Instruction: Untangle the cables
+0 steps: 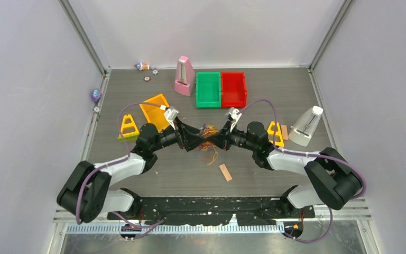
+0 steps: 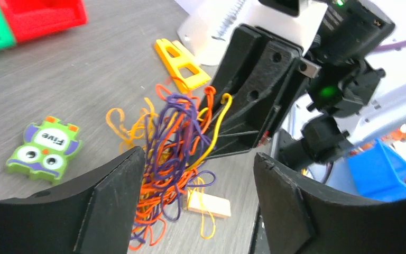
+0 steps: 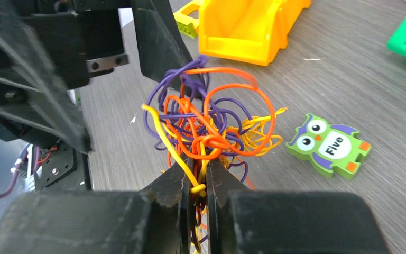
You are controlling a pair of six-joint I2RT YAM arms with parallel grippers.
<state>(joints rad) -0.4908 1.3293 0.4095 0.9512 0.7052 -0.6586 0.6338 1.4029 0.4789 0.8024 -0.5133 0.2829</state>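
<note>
My right fingers (image 3: 164, 198) pinch the cables (image 3: 206, 127), an orange, yellow and purple tangle over the middle of the table (image 3: 349, 95); my left fingers (image 2: 113, 196) stand spread wide, the tangle just beside one

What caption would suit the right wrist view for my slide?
Right gripper pinches a tangle of thin orange, yellow and purple cables near a green owl tile.

The cables (image 3: 206, 127) are orange, purple and yellow. The owl toy (image 3: 329, 145) is green with purple and orange patches. The counter (image 1: 275, 169) is grey woodgrain.
</note>
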